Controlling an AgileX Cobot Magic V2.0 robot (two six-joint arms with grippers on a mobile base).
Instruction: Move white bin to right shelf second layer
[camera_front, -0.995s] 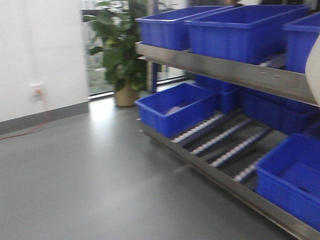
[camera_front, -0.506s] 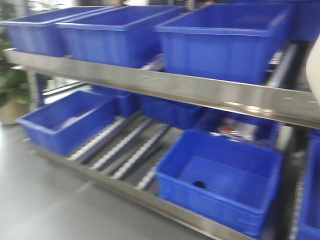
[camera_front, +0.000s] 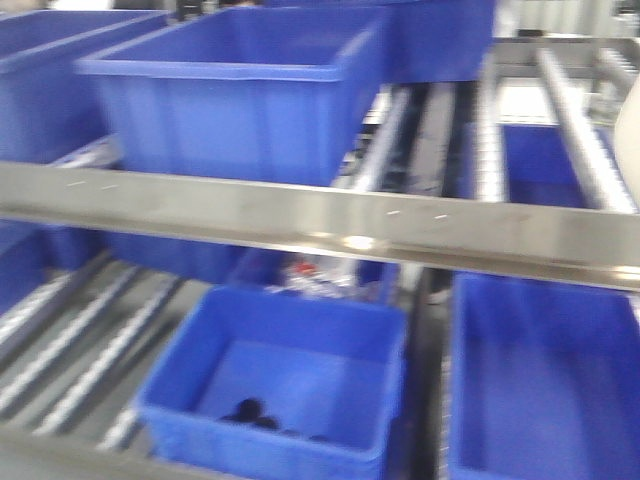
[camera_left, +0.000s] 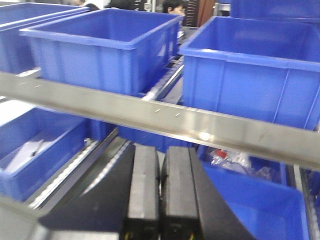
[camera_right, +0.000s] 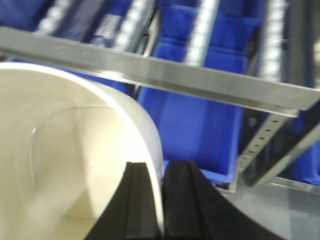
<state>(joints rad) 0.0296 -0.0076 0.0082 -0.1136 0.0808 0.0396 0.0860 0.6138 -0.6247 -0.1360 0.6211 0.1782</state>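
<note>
We see the white bin (camera_right: 65, 150) held by the right end effector (camera_right: 161, 172), whose two black fingers are clamped on the bin's thin side wall, one inside and one outside. The tub is glossy cream plastic with a smooth rounded rim. It sits on the near side of the steel front rail (camera_right: 175, 75), not on the shelf. In the front view only a pale sliver of it shows at the right edge.

Beyond the rail lies the second layer (camera_front: 565, 110), rows of small white rollers in metal tracks, bare on the right. To the left, large blue crates (camera_front: 235, 100) with ribbed walls fill that level right up to the rail. Below, another crate (camera_front: 280, 380) holds a few small dark things we cannot make out, and behind it lies crinkled clear plastic (camera_left: 230, 159). A perforated steel upright (camera_right: 260, 140) stands at the right over grey floor (camera_right: 295, 210).

The left end effector (camera_left: 161, 155) has its flat black pads pressed together with nothing between them.
</note>
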